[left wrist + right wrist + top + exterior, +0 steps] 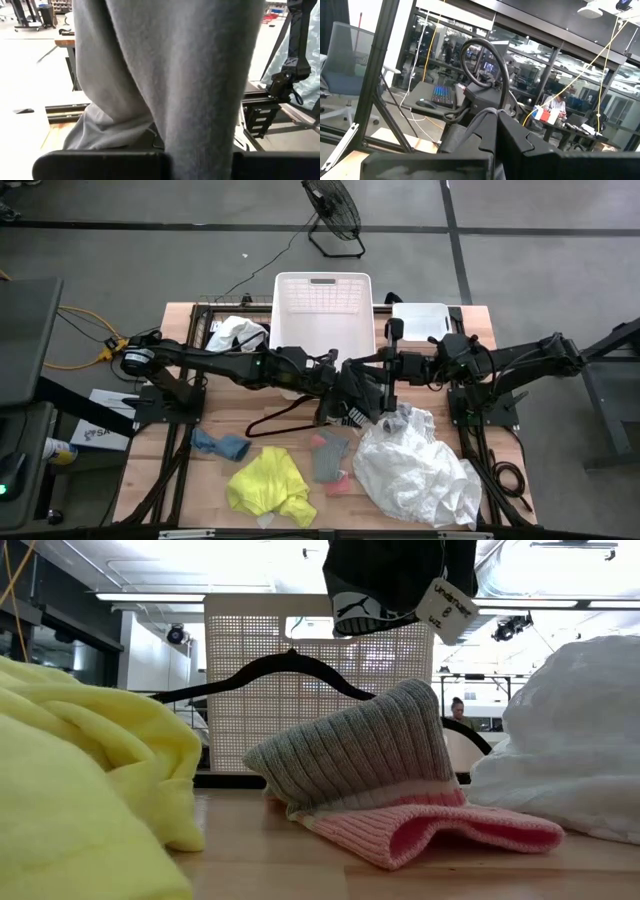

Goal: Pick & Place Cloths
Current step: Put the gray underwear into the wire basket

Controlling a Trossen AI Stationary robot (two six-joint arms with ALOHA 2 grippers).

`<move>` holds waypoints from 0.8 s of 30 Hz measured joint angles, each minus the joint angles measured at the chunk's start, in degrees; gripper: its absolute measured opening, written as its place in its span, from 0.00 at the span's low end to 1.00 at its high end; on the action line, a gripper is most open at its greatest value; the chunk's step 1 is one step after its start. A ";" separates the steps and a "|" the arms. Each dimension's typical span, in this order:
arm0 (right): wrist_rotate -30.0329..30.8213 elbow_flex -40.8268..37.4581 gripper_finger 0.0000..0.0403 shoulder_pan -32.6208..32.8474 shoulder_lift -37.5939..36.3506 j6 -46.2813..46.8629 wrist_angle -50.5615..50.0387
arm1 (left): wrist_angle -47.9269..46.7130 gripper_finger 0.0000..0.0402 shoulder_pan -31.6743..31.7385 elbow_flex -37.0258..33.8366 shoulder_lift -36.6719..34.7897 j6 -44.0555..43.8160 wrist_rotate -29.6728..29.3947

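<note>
Both arms meet just in front of the white basket (322, 310), near the middle of the counter (200, 470). My left tool (340, 385) has its fingers clamped shut on the dark grey garment (358, 392); the left wrist view is filled with grey knit hanging past the fingers. My right tool (392, 370) is also closed, at the other side of the same garment, and in the right wrist view a fold of grey fabric sits between its fingers, so I judge it grips the garment too. The low view shows the garment's lower edge with a paper tag (447, 608) hanging clear above the counter.

Other cloths, relative to the basket: white garment (425, 470) in front and to the right, yellow garment (268, 485) in front and to the left, blue piece (222, 445) further left, grey-and-pink knit piece (330, 458) directly in front. The black hanger (285, 418) lies just in front of the basket, under the held garment. Another white cloth (235, 332) sits beside the basket's left wall.

Step in hand, my judgement: carry the grey garment into the basket. To do it well, I let go with my right tool now and lift with the left so the hem clears the hanger and the basket rim, keep the garment steady, and open the left only once the bulk hangs inside the walls.
</note>
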 joint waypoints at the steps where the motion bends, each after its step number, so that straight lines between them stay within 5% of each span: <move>1: -0.04 0.00 0.01 0.00 0.00 0.01 -0.04 | -0.06 0.03 0.00 0.00 0.00 0.01 0.00; 14: 5.22 0.00 0.05 3.93 -0.59 2.10 -0.09 | -2.48 0.01 0.00 -0.02 -1.70 1.27 -0.24; 24: 22.18 0.00 0.53 6.34 -1.38 7.34 -0.14 | -5.66 0.01 0.00 -0.11 -3.50 1.51 -0.37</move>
